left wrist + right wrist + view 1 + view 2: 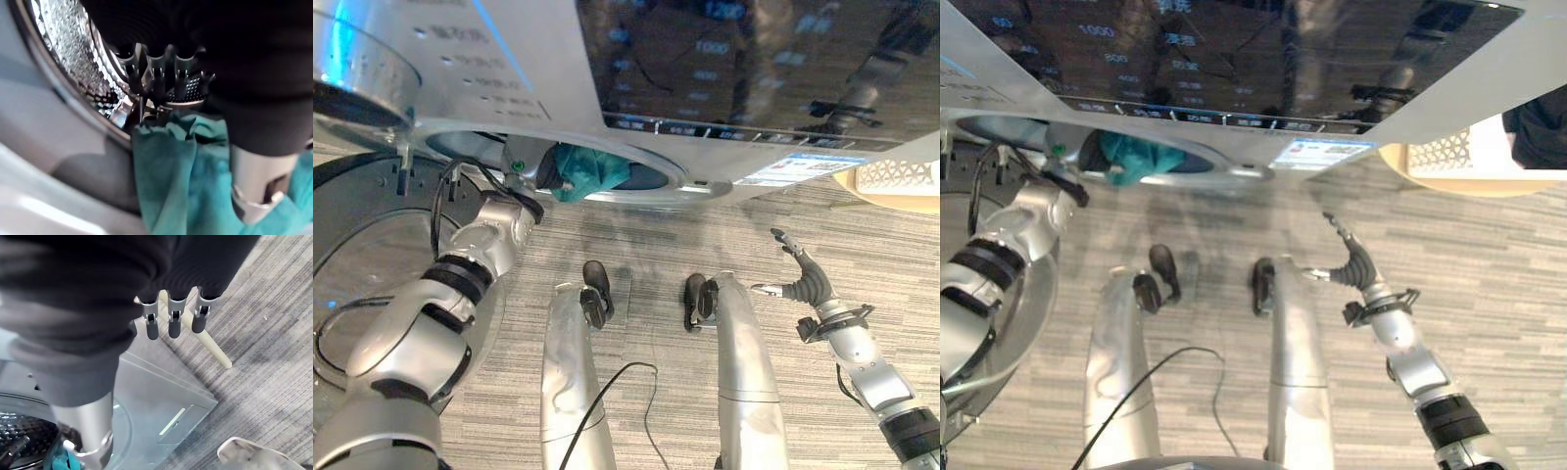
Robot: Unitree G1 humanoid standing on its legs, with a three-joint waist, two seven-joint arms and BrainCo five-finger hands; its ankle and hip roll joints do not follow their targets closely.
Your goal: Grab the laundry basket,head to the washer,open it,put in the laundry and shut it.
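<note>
**Teal cloth at the washer opening**

The teal cloth [587,171] hangs at the round opening of the washer [724,88], partly inside the drum [73,54]. The left hand [161,73] reaches into that opening, its fingers straight at the upper edge of the cloth. The right hand [803,279] hovers apart, over the grey striped carpet [705,225], fingers straight and spread, holding nothing. The washer door [352,255] stands open at the left. A white laundry basket [901,176] sits at the right, beside the washer.
</note>
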